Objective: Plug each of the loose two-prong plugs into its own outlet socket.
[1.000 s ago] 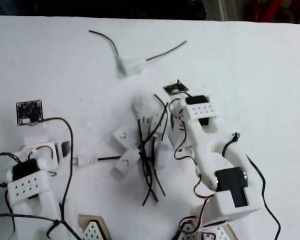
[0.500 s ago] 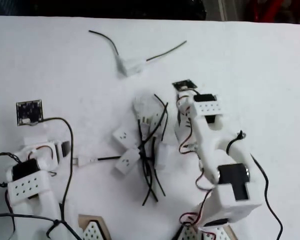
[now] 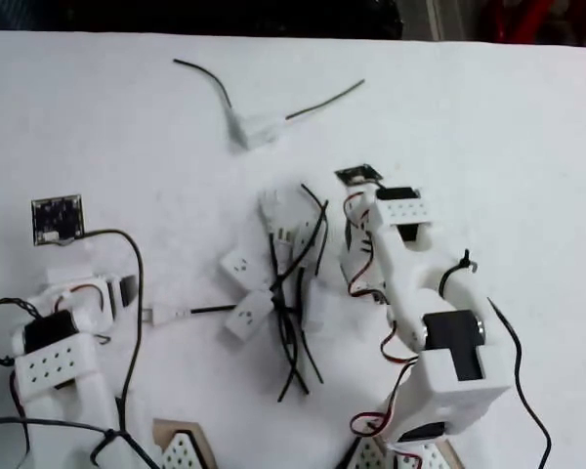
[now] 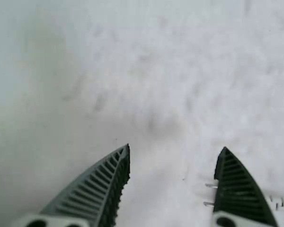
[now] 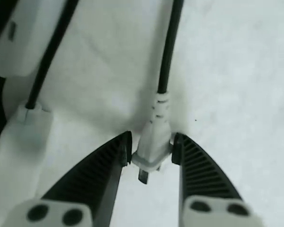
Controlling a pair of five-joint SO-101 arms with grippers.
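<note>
Now the right claw [image 5: 150, 144] is clenched on a white plug [image 5: 154, 135], mid-tabletop [image 3: 488, 127] beside the tangle of sockets [image 3: 240, 266]; the left claw [image 4: 173, 156] gapes released near the front-left corner, a second plug [image 3: 171, 314] beside it.

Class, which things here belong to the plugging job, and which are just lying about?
Job: plug in the right gripper; loose plug left of the pile; outlet sockets.
Lying about: black cable; wooden plate at the near edge.
</note>
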